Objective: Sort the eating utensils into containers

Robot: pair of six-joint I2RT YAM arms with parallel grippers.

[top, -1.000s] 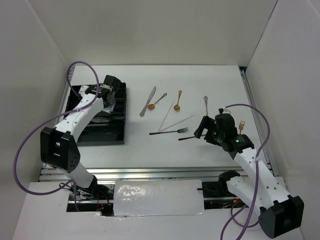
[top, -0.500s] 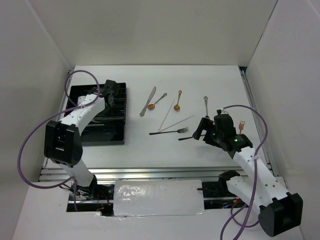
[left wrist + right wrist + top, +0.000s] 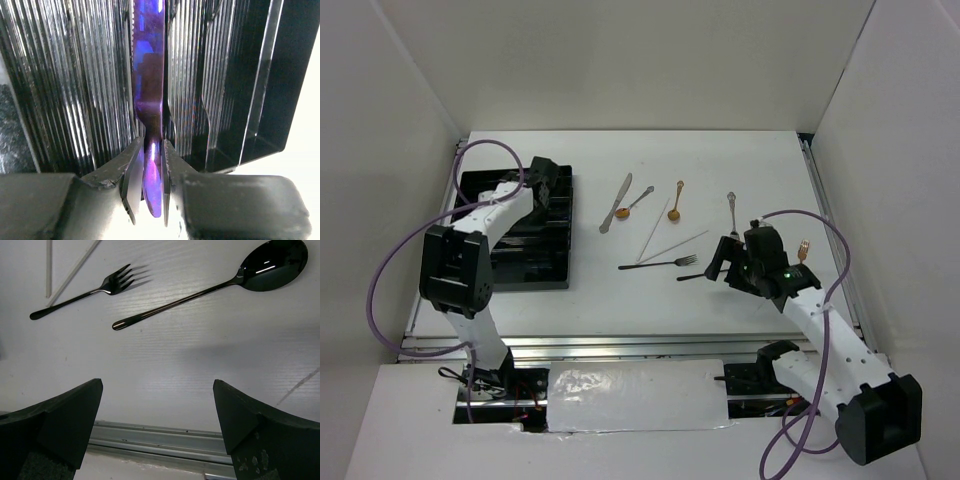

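Black spoon (image 3: 200,292) and black fork (image 3: 90,294) lie on desk (image 3: 620,290) just beyond right hand (image 3: 157,390), jaws wide, nothing held; far left, left hand (image 3: 151,145) narrow, pinching dark blue knife (image 3: 150,75) by handle, blade along a black tray (image 3: 265,100) compartment; farther, centre: chopsticks (image 3: 665,235), silver knife (image 3: 616,203), gold-bowled spoons (image 3: 675,200) on desk

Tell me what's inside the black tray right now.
A dark blue knife lies along one compartment of the black tray, its handle clamped in the left gripper. From above, the left arm covers part of it, so anything underneath stays hidden.
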